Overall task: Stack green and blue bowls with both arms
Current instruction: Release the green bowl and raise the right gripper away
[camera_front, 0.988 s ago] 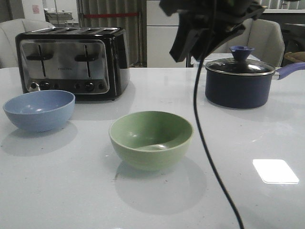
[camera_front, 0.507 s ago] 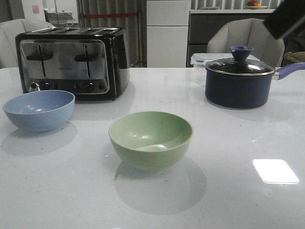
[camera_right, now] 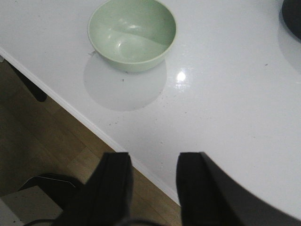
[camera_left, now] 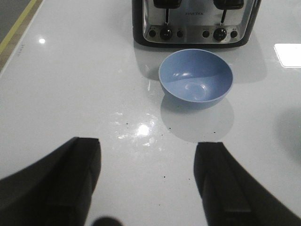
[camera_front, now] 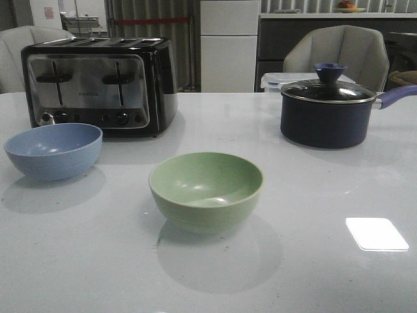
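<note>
The pale green bowl [camera_front: 206, 190] sits upright and empty at the middle of the white table; it also shows in the right wrist view [camera_right: 132, 34]. The pale blue bowl [camera_front: 53, 150] sits upright and empty at the left, in front of the toaster; it also shows in the left wrist view [camera_left: 195, 78]. My left gripper [camera_left: 148, 153] is open and empty, above bare table short of the blue bowl. My right gripper [camera_right: 153, 162] is open and empty, over the table's near edge, well short of the green bowl. Neither arm shows in the front view.
A black and steel toaster [camera_front: 98, 85] stands at the back left. A dark navy saucepan [camera_front: 329, 111] with a glass lid stands at the back right, a clear plastic box behind it. The table's near edge [camera_right: 80, 117] and wooden floor show in the right wrist view.
A dark arm and cable filled the upper right of the front view a second ago; it drew off to the upper right and is now out of that view. The bowls have not moved.
</note>
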